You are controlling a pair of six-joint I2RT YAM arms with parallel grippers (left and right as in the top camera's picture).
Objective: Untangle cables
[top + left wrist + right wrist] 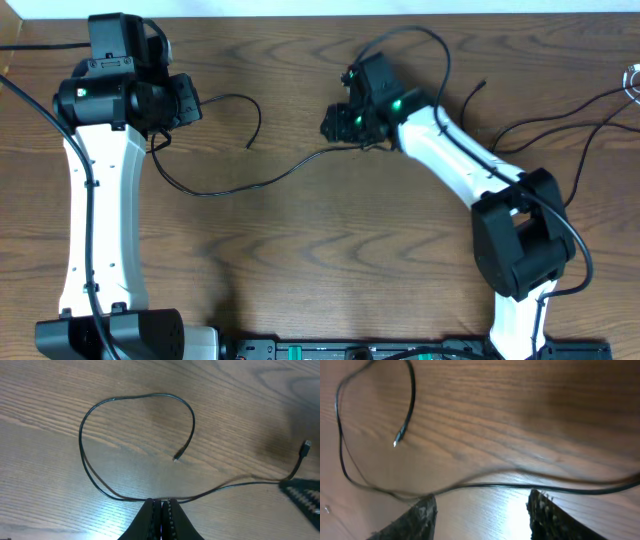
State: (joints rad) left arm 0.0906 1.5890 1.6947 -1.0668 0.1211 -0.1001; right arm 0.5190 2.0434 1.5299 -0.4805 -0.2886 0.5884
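A long thin black cable (230, 188) runs across the table from my left gripper (192, 102) to my right gripper (338, 126). In the left wrist view the left gripper (161, 502) is shut, with the cable (95, 407) lying on the table below its tips. From there the cable loops round to a free plug end (176, 457). In the right wrist view the right gripper (482, 505) is open and empty. The cable (530, 486) lies on the table just beyond its fingertips, and the plug end (397, 441) shows at the upper left.
More thin black cables (560, 122) lie spread at the table's right side. A small pale loop (632, 80) sits at the right edge. The right arm's thicker wiring (425, 35) arcs above it. The right gripper's finger (302, 496) and another plug end (305, 446) show in the left wrist view.
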